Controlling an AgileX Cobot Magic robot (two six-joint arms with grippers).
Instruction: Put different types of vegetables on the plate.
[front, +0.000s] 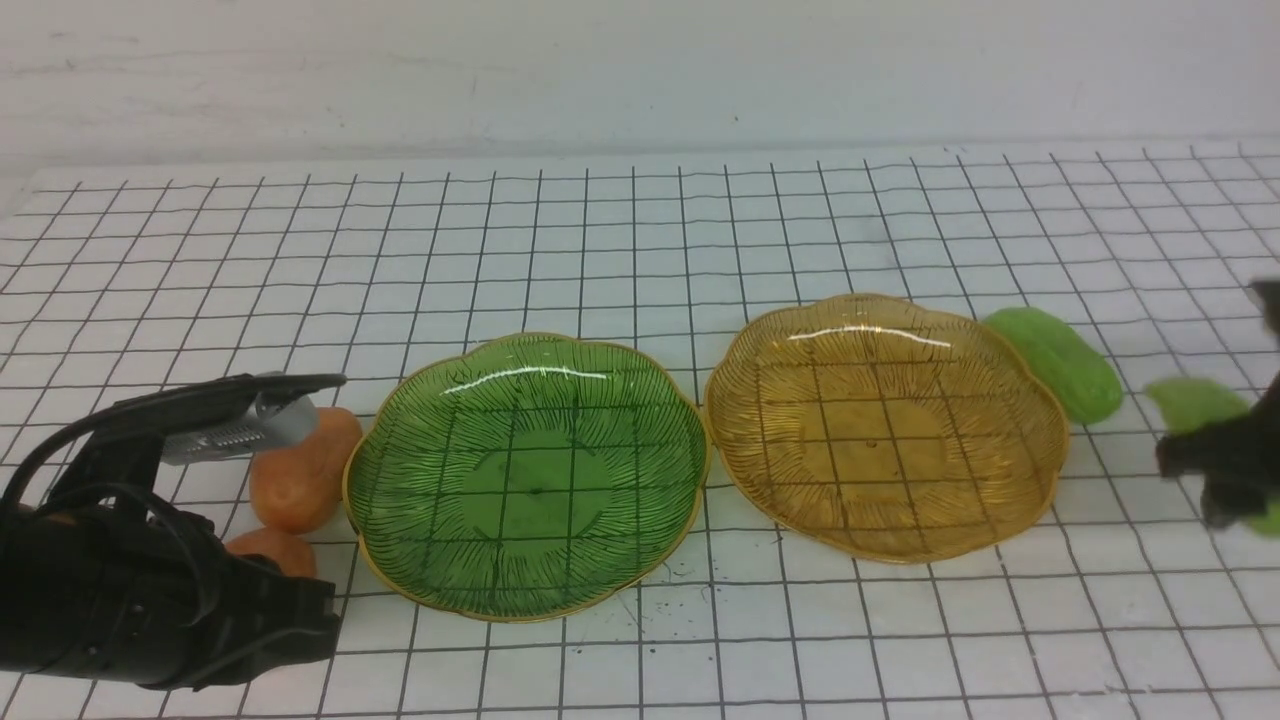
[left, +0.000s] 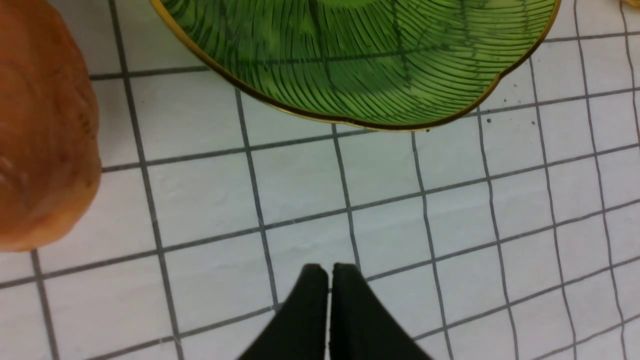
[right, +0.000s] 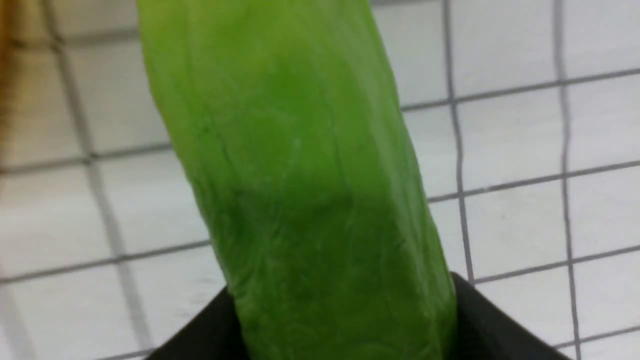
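The right claw is clamped on a cucumber at the far right, clear of the amber plate. A second cucumber lies just beside that plate's rim. The glossy, rounded skin could slide out of the pinch on the way over, or land on the sloping rim and roll off, or the carry could knock the second cucumber. The left claw is closed and empty by the potatoes, left of the green plate; both plates are bare
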